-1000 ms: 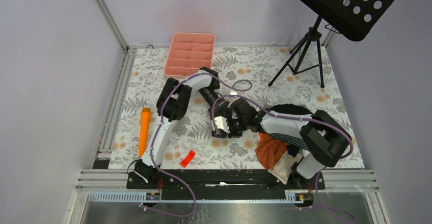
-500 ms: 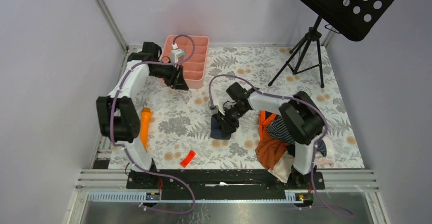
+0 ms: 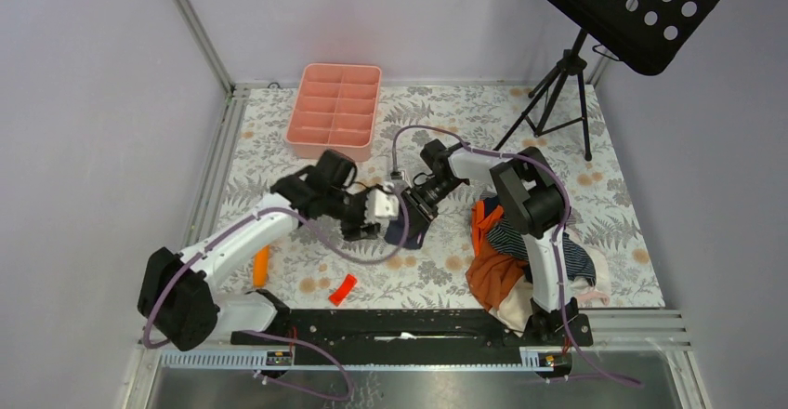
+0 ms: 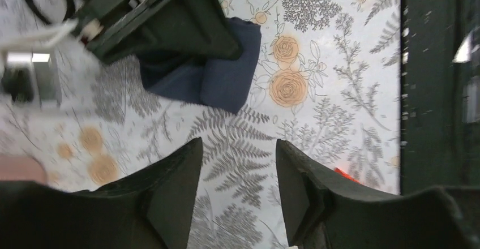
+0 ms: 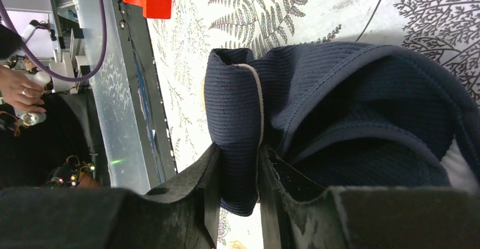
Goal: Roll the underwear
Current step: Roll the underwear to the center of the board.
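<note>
The plain navy underwear (image 3: 409, 234) lies partly folded on the floral mat at centre. My right gripper (image 3: 415, 212) is shut on a folded edge of it. In the right wrist view the jaws (image 5: 240, 149) pinch a thick navy fold with a tan seam (image 5: 339, 90). My left gripper (image 3: 367, 226) is open and empty just left of the underwear. In the left wrist view its open jaws (image 4: 238, 147) hover over bare mat, and the underwear (image 4: 223, 76) lies beyond them under the right gripper (image 4: 153, 17). A striped pair (image 3: 516, 237) lies in the clothes pile.
A clothes pile with an orange garment (image 3: 492, 274) lies at the right front. A pink divided tray (image 3: 336, 110) stands at the back. An orange stick (image 3: 261, 260) and a red block (image 3: 342, 288) lie front left. A music stand's tripod (image 3: 558, 93) stands back right.
My left arm has swung from the pink tray at the back down to the centre, beside the underwear. My right gripper has shifted slightly back and right, still on the underwear.
</note>
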### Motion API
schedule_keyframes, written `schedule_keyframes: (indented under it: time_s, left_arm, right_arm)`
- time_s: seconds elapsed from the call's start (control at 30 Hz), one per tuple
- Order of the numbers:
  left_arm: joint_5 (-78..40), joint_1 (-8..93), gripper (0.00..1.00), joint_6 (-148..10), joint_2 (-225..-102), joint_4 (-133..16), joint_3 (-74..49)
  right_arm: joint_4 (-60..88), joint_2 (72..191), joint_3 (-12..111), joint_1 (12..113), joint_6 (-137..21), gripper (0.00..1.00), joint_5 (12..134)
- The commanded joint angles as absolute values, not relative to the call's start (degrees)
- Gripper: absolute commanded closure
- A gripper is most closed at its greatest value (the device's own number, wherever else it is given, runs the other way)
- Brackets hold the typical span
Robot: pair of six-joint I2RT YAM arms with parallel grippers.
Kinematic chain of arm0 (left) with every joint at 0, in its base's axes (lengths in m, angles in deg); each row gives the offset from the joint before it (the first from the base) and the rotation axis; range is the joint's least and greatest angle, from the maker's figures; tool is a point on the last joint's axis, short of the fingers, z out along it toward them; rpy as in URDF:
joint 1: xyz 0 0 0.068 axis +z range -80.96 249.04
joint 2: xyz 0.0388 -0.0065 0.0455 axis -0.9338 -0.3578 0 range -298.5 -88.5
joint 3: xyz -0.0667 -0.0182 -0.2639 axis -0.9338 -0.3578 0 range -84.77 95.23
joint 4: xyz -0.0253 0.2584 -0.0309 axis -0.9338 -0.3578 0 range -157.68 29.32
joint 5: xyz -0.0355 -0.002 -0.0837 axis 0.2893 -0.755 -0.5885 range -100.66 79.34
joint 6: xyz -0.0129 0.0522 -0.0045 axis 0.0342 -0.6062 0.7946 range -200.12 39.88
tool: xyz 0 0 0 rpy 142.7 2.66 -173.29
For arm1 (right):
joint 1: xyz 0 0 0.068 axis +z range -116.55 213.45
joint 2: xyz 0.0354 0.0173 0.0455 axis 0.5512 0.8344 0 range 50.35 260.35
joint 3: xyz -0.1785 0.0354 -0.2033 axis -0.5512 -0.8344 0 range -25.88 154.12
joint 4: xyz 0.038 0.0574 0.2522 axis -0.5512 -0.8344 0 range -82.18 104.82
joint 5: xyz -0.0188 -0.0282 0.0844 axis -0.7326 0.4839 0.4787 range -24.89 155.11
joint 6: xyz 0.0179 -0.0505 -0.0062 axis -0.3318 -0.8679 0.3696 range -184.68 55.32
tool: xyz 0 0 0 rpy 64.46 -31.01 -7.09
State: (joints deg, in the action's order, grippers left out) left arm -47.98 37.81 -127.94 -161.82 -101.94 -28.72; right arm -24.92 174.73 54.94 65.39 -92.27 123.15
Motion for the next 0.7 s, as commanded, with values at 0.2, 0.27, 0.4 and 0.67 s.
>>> schedule_keyframes:
  time_s: [0.2,0.27,0.4,0.67]
  left_arm:
    - [-28.3,20.48,0.43,-138.93,-168.47,-75.24,-37.26]
    - [-27.27,19.9,0.43,-138.63,-171.04,-73.28,-37.05]
    - [-25.03,19.41,0.43,-140.73,-175.08,-70.63,-37.74]
    - [-23.25,19.25,0.44,-144.92,-181.11,-72.28,-38.06]
  right_arm:
    - [-27.34,180.75,55.51,64.05,-91.97,0.9,123.44]
    - [-24.95,180.53,54.05,63.86,-90.2,0.9,123.79]
    - [-20.52,179.54,51.37,63.85,-87.79,0.9,123.8]
    - [-20.52,179.51,51.15,63.77,-87.23,0.89,124.01]
